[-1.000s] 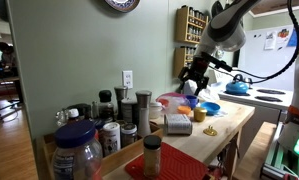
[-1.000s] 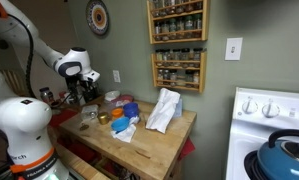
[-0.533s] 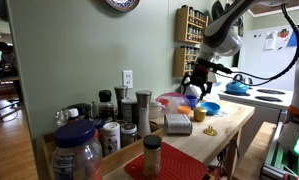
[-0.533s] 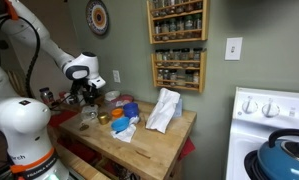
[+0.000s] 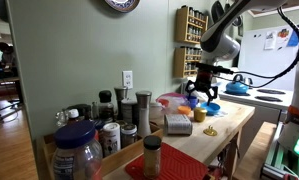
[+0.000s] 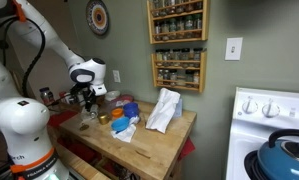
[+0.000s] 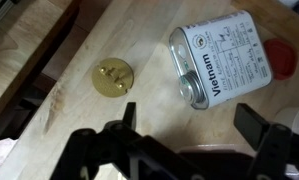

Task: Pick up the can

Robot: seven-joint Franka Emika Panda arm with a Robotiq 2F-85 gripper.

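The can [image 7: 217,60] is a silvery-white tin with printed text. It lies on its side on the wooden counter [image 7: 79,120], and also shows in both exterior views [image 5: 177,123] [image 6: 89,116]. My gripper [image 7: 189,125] is open and empty. It hovers above the counter with the can just beyond its fingertips, not touching. It appears in both exterior views [image 5: 201,95] [image 6: 87,100]. A small flat gold disc lies to the can's left, also seen in an exterior view [image 5: 199,113].
Blue bowls [image 5: 210,107] sit near the gripper. Dark-lidded spice jars [image 5: 114,125] and a large blue-lidded jar [image 5: 77,150] crowd one end of the counter. A white cloth [image 6: 164,110] lies on it. Spice racks [image 6: 177,40] hang on the wall. A stove with a kettle [image 6: 284,150] stands beside it.
The arm has swung along the counter and lowered a little, bringing the open gripper over the can and gold disc. Nothing on the counter has moved.
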